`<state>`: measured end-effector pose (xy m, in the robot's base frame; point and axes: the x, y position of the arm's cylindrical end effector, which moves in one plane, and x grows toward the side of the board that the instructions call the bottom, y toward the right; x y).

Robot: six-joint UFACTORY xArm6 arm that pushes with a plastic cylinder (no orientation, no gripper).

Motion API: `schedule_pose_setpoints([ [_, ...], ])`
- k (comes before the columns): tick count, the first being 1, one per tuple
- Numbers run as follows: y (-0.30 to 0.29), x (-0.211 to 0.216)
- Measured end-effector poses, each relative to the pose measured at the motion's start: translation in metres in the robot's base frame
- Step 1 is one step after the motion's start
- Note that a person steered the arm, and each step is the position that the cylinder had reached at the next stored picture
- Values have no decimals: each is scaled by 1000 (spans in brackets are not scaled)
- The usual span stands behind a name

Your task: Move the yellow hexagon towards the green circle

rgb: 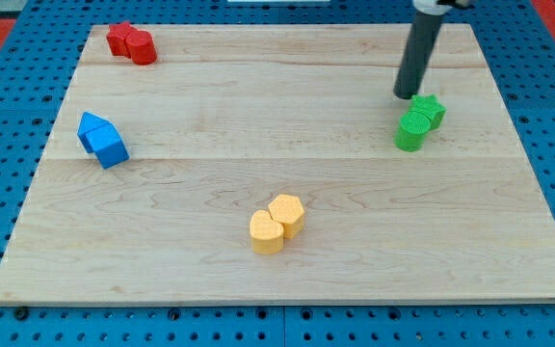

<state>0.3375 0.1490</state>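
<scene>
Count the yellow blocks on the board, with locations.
2. A yellow hexagon and a second yellow block, shape unclear, touch each other at the board's bottom centre, the hexagon on the view's right and slightly higher. None appear hidden. My tip is far off, beside the green blocks.

Bright, even overhead light, soft short shadows, sharp focus

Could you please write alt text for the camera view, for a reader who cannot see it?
My tip rests just above the green blocks at the wooden board's right, far from the yellow hexagon and its yellow neighbour near the bottom centre. Red blocks sit top left, blue blocks at left.
</scene>
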Motion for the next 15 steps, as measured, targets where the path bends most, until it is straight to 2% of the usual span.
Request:
schedule_pose_setpoints([
  [1,-64,4],
  [2,-116,37],
  [3,-100,100],
  [4,-28,150],
  [5,-42,240],
  [6,-128,277],
  [7,-169,272],
  [9,-131,187],
  [11,-161,178],
  [12,-169,129],
  [13,-146,114],
  [14,-106,80],
  [15,-125,65],
])
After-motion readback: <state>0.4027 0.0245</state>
